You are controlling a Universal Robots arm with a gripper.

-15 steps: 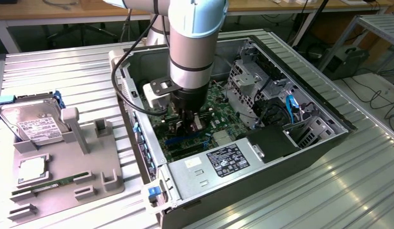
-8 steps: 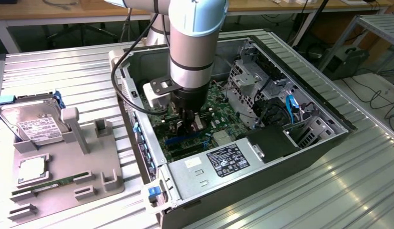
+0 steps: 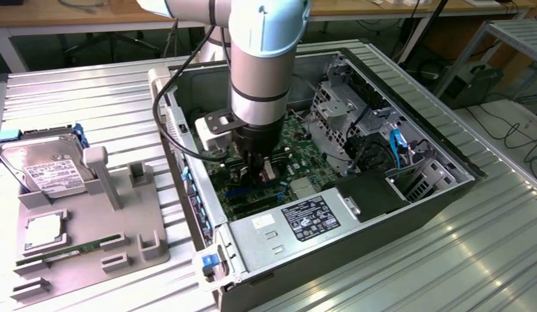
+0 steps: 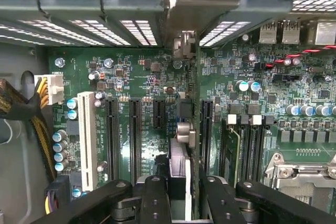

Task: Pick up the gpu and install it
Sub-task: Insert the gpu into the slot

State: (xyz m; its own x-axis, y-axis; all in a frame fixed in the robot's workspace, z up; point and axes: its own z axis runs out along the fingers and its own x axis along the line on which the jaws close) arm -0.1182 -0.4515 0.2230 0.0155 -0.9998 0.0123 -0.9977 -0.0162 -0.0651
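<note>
Reaching down into the open grey metal computer case [image 3: 372,71], the light-blue and silver robot arm [image 3: 260,58] is carrying its black two-fingered gripper [image 3: 255,174] low over the green motherboard [image 3: 296,140]. In the wrist view the gripper [image 4: 178,195] is closing its fingers on the thin green circuit-board gpu [image 4: 181,166], which is showing edge-on between them with its silver metal bracket [image 4: 184,45] running up toward the slotted rear wall of the case. The card is standing upright and lying along one of the long black expansion slots [image 4: 206,129], close above the board; whether its edge connector is already entering the slot I cannot tell. Doing this step well is, in my judgement, a matter of keeping the card vertical and parallel to the slot, lining the bracket up with the rear opening, and pressing straight down evenly rather than rocking it, since a tilted card is likely to jam. On the grey fixture tray [image 3: 86,240] at the exterior view's left, the silver boxy hard drive [image 3: 43,169] is resting, well apart from the work.
</note>
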